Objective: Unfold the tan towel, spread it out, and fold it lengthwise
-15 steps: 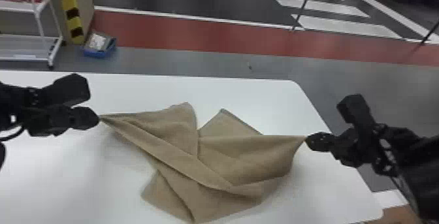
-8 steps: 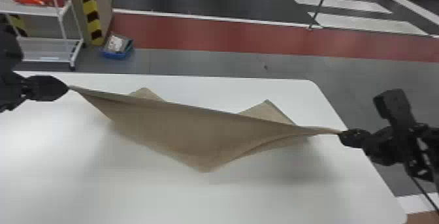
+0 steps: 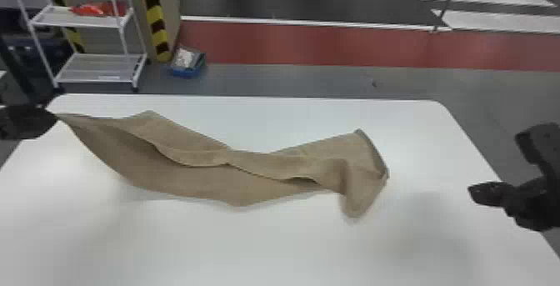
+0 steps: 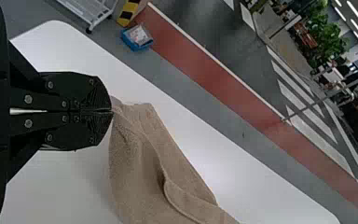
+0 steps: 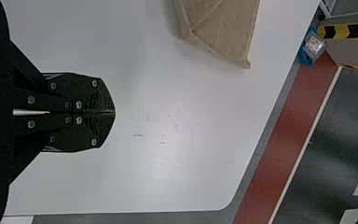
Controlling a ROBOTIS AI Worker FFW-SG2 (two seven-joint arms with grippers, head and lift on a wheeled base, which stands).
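The tan towel (image 3: 200, 176) stretches across the white table (image 3: 208, 247), its left corner raised and the rest rumpled in long folds, with its right end doubled over. At the far left my left gripper (image 3: 54, 118) holds that raised corner. In the left wrist view the left gripper (image 4: 111, 111) is shut on the corner of the towel (image 4: 140, 177). Off to the right of the cloth is my right gripper (image 3: 473, 191), not touching it. The right wrist view has the right gripper (image 5: 113, 112) shut with nothing between its fingers, away from the towel (image 5: 223, 28).
Beyond the table's far edge stand a white wire shelf (image 3: 100, 66) and a yellow-and-black striped post (image 3: 154, 18). A blue bin (image 3: 187, 70) sits on the floor there. The table's right edge runs beneath the right arm.
The towel's right corner has slipped out of my right gripper and dropped back leftward onto the table. The stretched cloth now sags. My left gripper has kept its corner, farther left in view.
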